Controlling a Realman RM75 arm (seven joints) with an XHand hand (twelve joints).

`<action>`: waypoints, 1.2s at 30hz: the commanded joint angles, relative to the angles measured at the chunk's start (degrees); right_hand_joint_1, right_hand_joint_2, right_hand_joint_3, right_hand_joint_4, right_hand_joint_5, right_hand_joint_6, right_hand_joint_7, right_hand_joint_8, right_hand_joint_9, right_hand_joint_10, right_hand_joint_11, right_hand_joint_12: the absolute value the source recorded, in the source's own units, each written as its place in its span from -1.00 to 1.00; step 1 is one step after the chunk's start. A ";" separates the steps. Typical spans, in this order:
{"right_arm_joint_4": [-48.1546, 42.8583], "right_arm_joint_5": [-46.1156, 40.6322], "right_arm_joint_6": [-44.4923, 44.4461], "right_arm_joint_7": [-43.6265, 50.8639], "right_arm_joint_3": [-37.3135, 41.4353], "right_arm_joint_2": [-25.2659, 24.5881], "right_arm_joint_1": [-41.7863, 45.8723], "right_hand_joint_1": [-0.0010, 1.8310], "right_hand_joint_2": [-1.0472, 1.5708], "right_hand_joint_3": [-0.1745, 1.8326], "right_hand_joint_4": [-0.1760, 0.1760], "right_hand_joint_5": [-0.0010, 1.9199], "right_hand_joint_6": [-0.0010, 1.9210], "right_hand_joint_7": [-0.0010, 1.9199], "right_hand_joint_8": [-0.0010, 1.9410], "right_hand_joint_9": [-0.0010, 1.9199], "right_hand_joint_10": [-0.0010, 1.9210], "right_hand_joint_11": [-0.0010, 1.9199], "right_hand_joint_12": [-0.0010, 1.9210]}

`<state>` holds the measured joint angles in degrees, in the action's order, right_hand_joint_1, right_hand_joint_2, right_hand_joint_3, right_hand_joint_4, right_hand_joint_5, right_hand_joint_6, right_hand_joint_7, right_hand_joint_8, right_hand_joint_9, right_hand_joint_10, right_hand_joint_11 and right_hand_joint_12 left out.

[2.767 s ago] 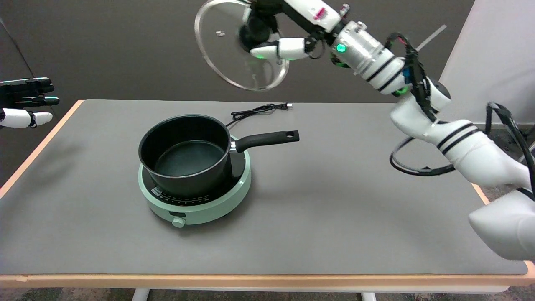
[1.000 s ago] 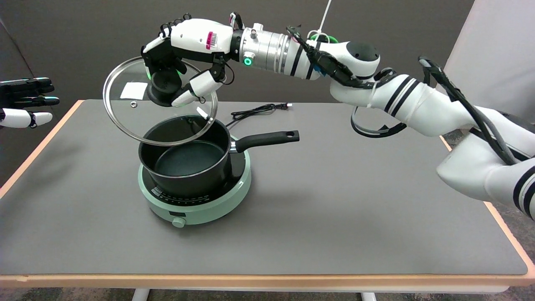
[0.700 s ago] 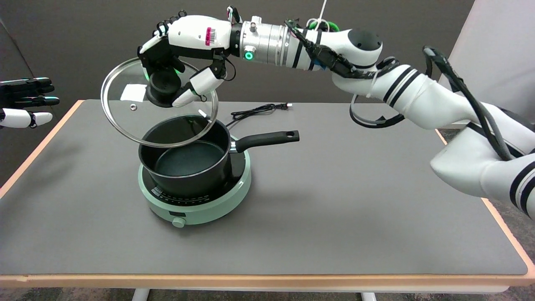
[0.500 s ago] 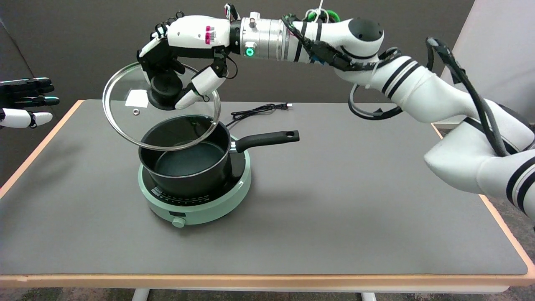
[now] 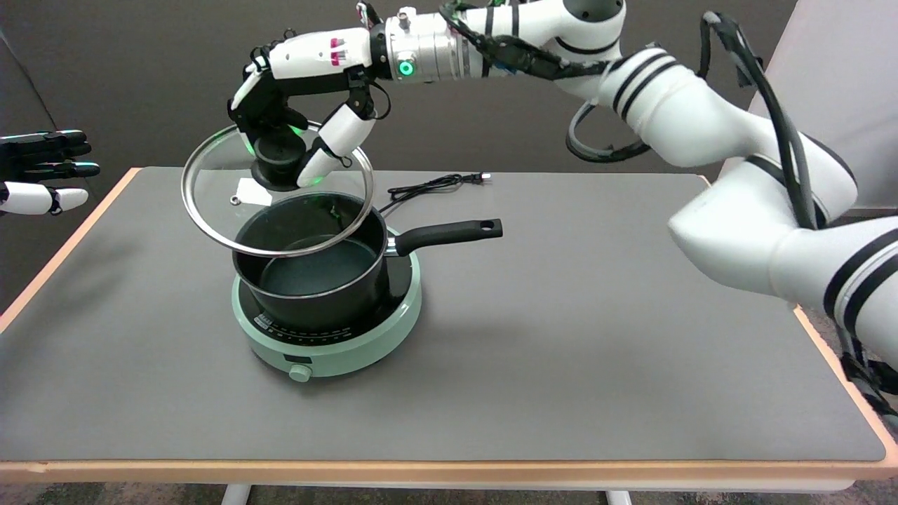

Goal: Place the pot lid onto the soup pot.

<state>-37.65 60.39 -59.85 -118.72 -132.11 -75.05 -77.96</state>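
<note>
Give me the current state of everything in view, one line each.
right hand: grips the lid's black knob from above.
glass lid: held tilted over the pot, not seated.
soup pot: uncovered, empty, on the cooker, handle pointing right.
green cooker: on the table, under the pot.
power cord: lying loose, plug on the table.

Black soup pot (image 5: 312,270), mint-green cooker (image 5: 337,351), grey table (image 5: 561,351), clear lid (image 5: 217,210).

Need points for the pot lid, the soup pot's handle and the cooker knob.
pot lid (image 5: 210,203): head view, on the clear glass left of its black knob.
soup pot handle (image 5: 449,233): head view, middle of the black grip.
cooker knob (image 5: 300,374): head view, on the round green dial at the front.
</note>
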 commanded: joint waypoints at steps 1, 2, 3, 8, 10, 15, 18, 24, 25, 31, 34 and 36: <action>15.18 12.83 -10.20 -3.35 6.20 -8.98 -7.08 0.31 0.69 -0.70 -0.71 -0.31 0.37 -0.06 0.37 -0.21 0.86 -0.78 1.00; 15.63 13.45 -10.20 -3.35 6.20 -9.21 -6.92 0.31 0.69 -0.70 -0.72 -0.31 0.38 -0.06 0.37 -0.21 0.86 -0.78 1.00; 15.98 14.08 -10.16 -3.35 6.20 -9.41 -6.83 0.31 0.69 -0.70 -0.72 -0.31 0.38 -0.06 0.37 -0.21 0.86 -0.79 1.00; 19.89 19.00 -9.31 -3.35 6.20 -11.46 -6.86 0.31 0.69 -0.70 -0.72 -0.32 0.38 -0.07 0.38 -0.21 0.87 -0.79 1.00; 21.07 20.76 -9.05 -3.35 6.22 -12.17 -7.18 0.31 0.69 -0.71 -0.72 -0.32 0.39 -0.07 0.38 -0.21 0.87 -0.80 1.00; 21.02 22.02 -7.01 -3.35 6.44 -12.38 -7.07 0.30 0.73 -0.75 -0.66 -0.36 0.45 -0.10 0.42 -0.29 0.95 -0.92 0.98; 20.72 21.65 -5.38 -3.35 6.81 -12.32 -6.93 0.30 0.73 -0.76 -0.66 -0.37 0.47 -0.11 0.44 -0.31 0.97 -0.95 0.97; 20.73 22.12 -3.27 -3.35 8.68 -12.64 -7.01 0.30 0.73 -0.75 -0.67 -0.37 0.47 -0.11 0.44 -0.32 0.96 -0.95 0.96; 20.80 22.12 -2.68 -3.35 8.68 -12.71 -7.00 0.30 0.73 -0.75 -0.67 -0.37 0.47 -0.11 0.44 -0.32 0.96 -0.95 0.96; 21.05 21.96 -1.72 -3.35 8.68 -12.87 -6.21 0.30 0.73 -0.75 -0.66 -0.37 0.47 -0.11 0.43 -0.31 0.95 -0.93 0.95; 21.37 22.28 -1.65 -3.35 8.49 -12.95 -6.13 0.30 0.73 -0.75 -0.66 -0.36 0.46 -0.10 0.42 -0.30 0.94 -0.92 0.95; 21.44 22.37 -1.66 -3.35 8.19 -12.87 -5.96 0.30 0.73 -0.75 -0.66 -0.36 0.46 -0.10 0.42 -0.30 0.95 -0.92 0.95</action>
<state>-18.12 80.57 -63.86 -121.90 -124.55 -86.78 -84.41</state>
